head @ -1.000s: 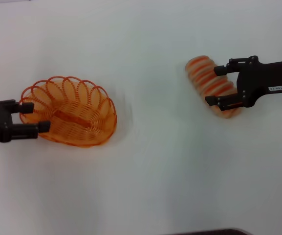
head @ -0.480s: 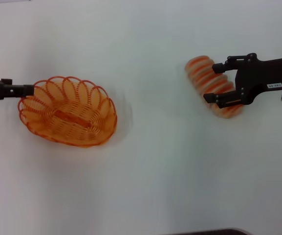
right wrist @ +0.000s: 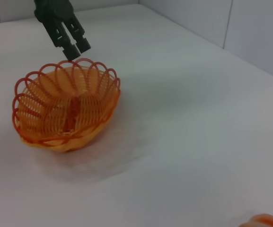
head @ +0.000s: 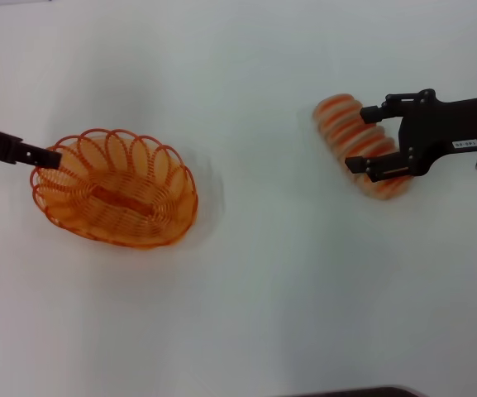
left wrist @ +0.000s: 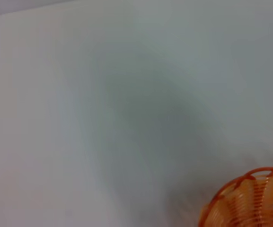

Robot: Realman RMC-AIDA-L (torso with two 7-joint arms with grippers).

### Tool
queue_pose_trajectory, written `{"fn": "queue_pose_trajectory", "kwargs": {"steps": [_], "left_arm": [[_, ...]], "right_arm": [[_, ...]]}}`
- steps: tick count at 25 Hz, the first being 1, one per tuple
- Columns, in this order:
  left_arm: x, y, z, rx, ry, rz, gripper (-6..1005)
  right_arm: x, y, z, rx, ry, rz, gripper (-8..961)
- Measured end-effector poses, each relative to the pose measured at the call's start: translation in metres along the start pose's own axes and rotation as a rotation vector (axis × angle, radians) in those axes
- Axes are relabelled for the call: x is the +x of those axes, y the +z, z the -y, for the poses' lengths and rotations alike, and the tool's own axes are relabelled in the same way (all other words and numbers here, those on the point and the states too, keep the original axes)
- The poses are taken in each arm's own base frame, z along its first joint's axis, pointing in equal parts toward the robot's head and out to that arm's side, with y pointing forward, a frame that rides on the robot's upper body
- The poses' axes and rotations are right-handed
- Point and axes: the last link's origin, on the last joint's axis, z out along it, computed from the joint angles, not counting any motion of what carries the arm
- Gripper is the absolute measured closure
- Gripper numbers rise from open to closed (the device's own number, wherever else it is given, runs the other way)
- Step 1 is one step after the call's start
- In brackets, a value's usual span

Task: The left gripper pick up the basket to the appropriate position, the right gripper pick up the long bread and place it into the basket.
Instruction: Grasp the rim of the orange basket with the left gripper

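My black left hand (head: pixel 50 156) is open at the rim of the orange wire basket (head: pixel 116 198); my right hand (head: pixel 369 139) straddles the striped tan long bread (head: pixel 355 142), jaws unclosed, neither thing yet lifted off the white desk (head: pixel 288 281).

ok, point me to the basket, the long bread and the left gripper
basket (head: pixel 116 225) head view, near woven wall.
long bread (head: pixel 337 114) head view, far rounded end.
left gripper (right wrist: pixel 71 43) right wrist view, between its fingertips at the basket's rim.
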Motion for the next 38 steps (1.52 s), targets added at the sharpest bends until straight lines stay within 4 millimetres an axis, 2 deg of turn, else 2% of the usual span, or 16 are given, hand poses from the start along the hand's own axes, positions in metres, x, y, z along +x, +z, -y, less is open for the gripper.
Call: {"fn": "queue_pose_trajectory", "kwargs": {"steps": [8, 16, 26, 29, 38], "left_arm": [[-0.001, 0.017, -0.01, 0.015, 0.005, 0.069, 222], [-0.006, 0.031, -0.012, 0.028, -0.004, 0.096, 223], [-0.004, 0.036, -0.015, 0.044, 0.009, 0.11, 251], [-0.004, 0.036, -0.015, 0.048, 0.01, 0.109, 441], [0.0, 0.036, -0.016, 0.049, 0.0, 0.105, 634]], "right_arm": [[0.0, 0.001, 0.0, -0.001, 0.005, -0.003, 80], [-0.002, 0.001, 0.001, -0.002, 0.0, -0.003, 81], [-0.003, 0.001, 0.003, 0.008, -0.001, 0.0, 82], [-0.003, 0.001, 0.004, 0.014, 0.0, -0.001, 83], [-0.003, 0.001, 0.004, 0.017, -0.002, -0.002, 84]]}}
